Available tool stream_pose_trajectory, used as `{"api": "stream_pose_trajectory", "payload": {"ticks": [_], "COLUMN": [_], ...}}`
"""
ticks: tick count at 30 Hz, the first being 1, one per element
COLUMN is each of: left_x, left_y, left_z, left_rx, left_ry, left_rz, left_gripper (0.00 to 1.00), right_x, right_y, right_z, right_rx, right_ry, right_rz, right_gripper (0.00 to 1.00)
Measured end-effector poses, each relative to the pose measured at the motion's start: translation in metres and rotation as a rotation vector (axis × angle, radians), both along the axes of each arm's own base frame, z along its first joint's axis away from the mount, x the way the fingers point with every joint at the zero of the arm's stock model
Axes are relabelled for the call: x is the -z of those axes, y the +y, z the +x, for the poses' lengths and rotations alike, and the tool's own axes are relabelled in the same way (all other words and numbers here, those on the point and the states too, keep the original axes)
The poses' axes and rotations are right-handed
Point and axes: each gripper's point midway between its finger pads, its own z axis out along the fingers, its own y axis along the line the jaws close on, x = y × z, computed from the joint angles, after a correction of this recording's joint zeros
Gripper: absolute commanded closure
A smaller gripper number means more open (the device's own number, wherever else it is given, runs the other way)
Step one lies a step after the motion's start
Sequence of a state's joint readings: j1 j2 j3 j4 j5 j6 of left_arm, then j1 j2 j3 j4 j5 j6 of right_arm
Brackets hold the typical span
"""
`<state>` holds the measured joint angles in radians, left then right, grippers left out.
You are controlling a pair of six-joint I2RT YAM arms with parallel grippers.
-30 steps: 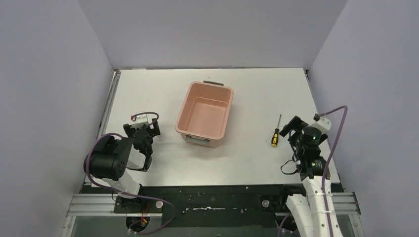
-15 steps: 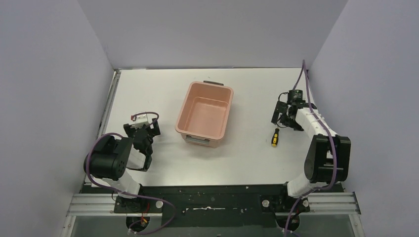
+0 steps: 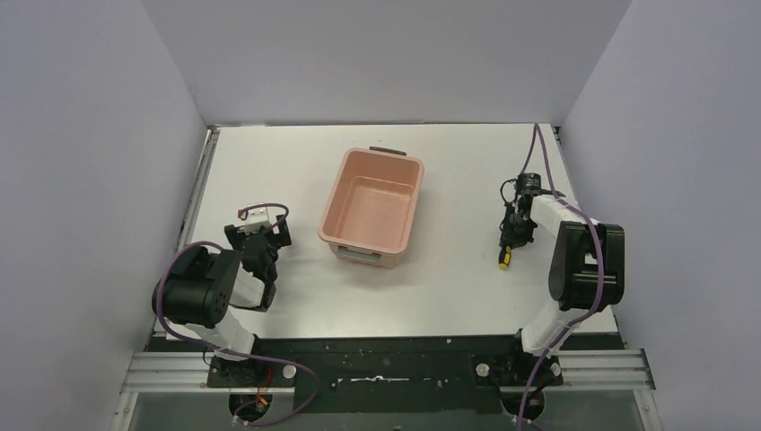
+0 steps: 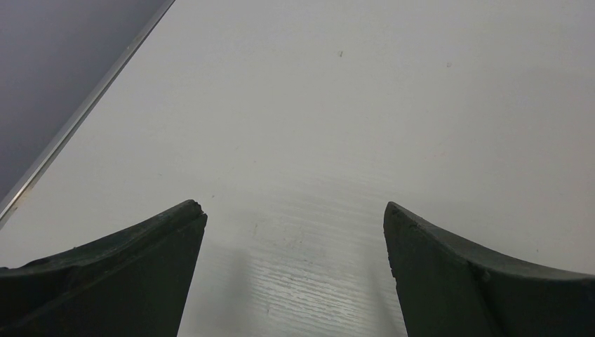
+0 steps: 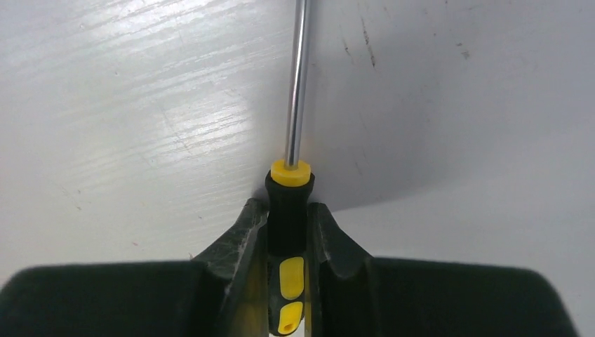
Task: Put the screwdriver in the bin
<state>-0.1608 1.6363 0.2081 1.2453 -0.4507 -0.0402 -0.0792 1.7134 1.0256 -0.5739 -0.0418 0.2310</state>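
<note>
The screwdriver [image 3: 506,259] lies on the white table right of the bin [image 3: 336,203], a salmon-pink tub with nothing in it. My right gripper [image 3: 512,237] reaches down over the tool from the far side. In the right wrist view the gripper [image 5: 288,209] is shut on the black-and-yellow handle of the screwdriver [image 5: 290,173], one finger [image 5: 244,235] on each side, and the shiny shaft points away along the table. My left gripper [image 3: 262,232] rests left of the bin, and its wrist view shows that gripper [image 4: 291,210] open over bare table.
Grey walls close in the table on the left, back and right. The right wall stands close behind my right arm [image 3: 583,260]. A metal strip [image 4: 84,112] edges the table on the left.
My right arm swung out from the near edge and came down onto the screwdriver. Its jaws went from wide open to shut on the handle. The left arm stayed still.
</note>
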Motion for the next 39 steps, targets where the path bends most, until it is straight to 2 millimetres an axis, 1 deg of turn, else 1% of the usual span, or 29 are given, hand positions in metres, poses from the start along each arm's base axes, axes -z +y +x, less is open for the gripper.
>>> {"api": "stream_pose_trajectory", "payload": {"ticks": [3,5,6,7,9,10,11,12,13,14,16,17,18,19,20,21,22,23,25,26,28,30,32,33,34,35,37,38,39], "left_x": [0.0,0.0,0.0,0.0,0.0,0.0,0.0,0.0,0.0,0.0,0.0,0.0,0.0,0.0,0.0,0.0,0.0,0.0,0.0,0.0,0.0,0.0,0.0,0.0,0.0,0.0,0.0,0.0,0.0], "left_y": [0.0,0.0,0.0,0.0,0.0,0.0,0.0,-0.001,0.0,-0.001,0.0,0.0,-0.001,-0.001,-0.001,0.0,0.0,-0.001,0.0,-0.001,-0.001,-0.001,-0.001,-0.001,-0.001,-0.001,-0.001,-0.001,-0.001], "left_z": [0.0,0.0,0.0,0.0,0.0,0.0,0.0,0.0,0.0,0.0,0.0,0.0,0.0,0.0,0.0,0.0,0.0,0.0,0.0,0.0,0.0,0.0,0.0,0.0,0.0,0.0,0.0,0.0,0.0], "left_rx": [0.0,0.002,0.002,0.003,0.003,0.003,0.003,0.003,0.003,0.003,0.003,0.003,0.003,0.003,0.003,0.003,0.003,0.003,0.003,0.003,0.003,0.003,0.003,0.003,0.003,0.003,0.003,0.003,0.003], "left_ry": [0.0,0.0,0.0,0.0,0.0,0.0,0.0,0.0,0.0,0.0,0.0,0.0,0.0,0.0,0.0,0.0,0.001,0.0,0.001,0.0,0.0,0.001,0.001,0.0,0.0,0.0,0.0,0.0,0.0], "left_rz": [0.0,0.0,0.0,0.0,0.0,0.0,0.0,-0.001,0.0,-0.001,0.0,0.0,0.0,0.0,-0.001,0.0,0.0,0.0,0.0,-0.001,0.0,0.0,0.0,-0.001,-0.001,-0.001,-0.001,-0.001,-0.001], "left_gripper": [0.03,0.03,0.03,0.03,0.03,0.03,0.03,0.03,0.03,0.03,0.03,0.03,0.03,0.03,0.03,0.03,0.03,0.03,0.03,0.03,0.03,0.03,0.03,0.03,0.03,0.03,0.03,0.03,0.03], "right_x": [-0.007,-0.021,-0.035,-0.054,-0.103,-0.133,-0.165,-0.191,-0.221,-0.248,-0.293,-0.304,-0.313,-0.317,-0.316,-0.312,-0.303,-0.29,-0.257,-0.236,-0.187,-0.143,-0.103,-0.087,-0.074,-0.066,-0.051,-0.049,-0.046], "right_y": [-0.002,-0.002,-0.001,-0.001,0.01,0.022,0.039,0.056,0.081,0.11,0.178,0.201,0.23,0.255,0.279,0.292,0.306,0.316,0.329,0.334,0.339,0.338,0.336,0.335,0.333,0.332,0.33,0.33,0.33], "right_z": [-0.003,0.0,0.006,0.018,0.049,0.064,0.076,0.083,0.087,0.086,0.07,0.063,0.051,0.042,0.034,0.032,0.031,0.033,0.038,0.04,0.041,0.038,0.034,0.032,0.031,0.031,0.03,0.03,0.03], "right_rx": [-0.004,-0.007,-0.009,-0.007,-0.015,-0.026,-0.043,-0.061,-0.088,-0.123,-0.215,-0.25,-0.295,-0.332,-0.366,-0.381,-0.393,-0.398,-0.401,-0.401,-0.405,-0.411,-0.416,-0.416,-0.415,-0.414,-0.409,-0.408,-0.406], "right_ry": [0.029,0.042,0.03,-0.004,-0.131,-0.216,-0.308,-0.383,-0.471,-0.551,-0.678,-0.703,-0.723,-0.728,-0.72,-0.709,-0.691,-0.666,-0.604,-0.566,-0.477,-0.391,-0.309,-0.277,-0.251,-0.235,-0.209,-0.206,-0.202], "right_rz": [-0.013,-0.018,-0.023,-0.03,-0.038,-0.036,-0.025,-0.007,0.022,0.062,0.174,0.218,0.265,0.303,0.33,0.339,0.342,0.332,0.295,0.269,0.211,0.157,0.105,0.085,0.066,0.054,0.034,0.03,0.028], "right_gripper": [1.0,1.0,1.0,1.0,1.0,1.0,1.0,1.0,1.0,1.0,1.0,1.0,1.0,1.0,1.0,1.0,1.0,1.0,1.0,1.0,1.0,1.0,1.0,1.0,0.99,0.96,0.83,0.76,0.67]}}
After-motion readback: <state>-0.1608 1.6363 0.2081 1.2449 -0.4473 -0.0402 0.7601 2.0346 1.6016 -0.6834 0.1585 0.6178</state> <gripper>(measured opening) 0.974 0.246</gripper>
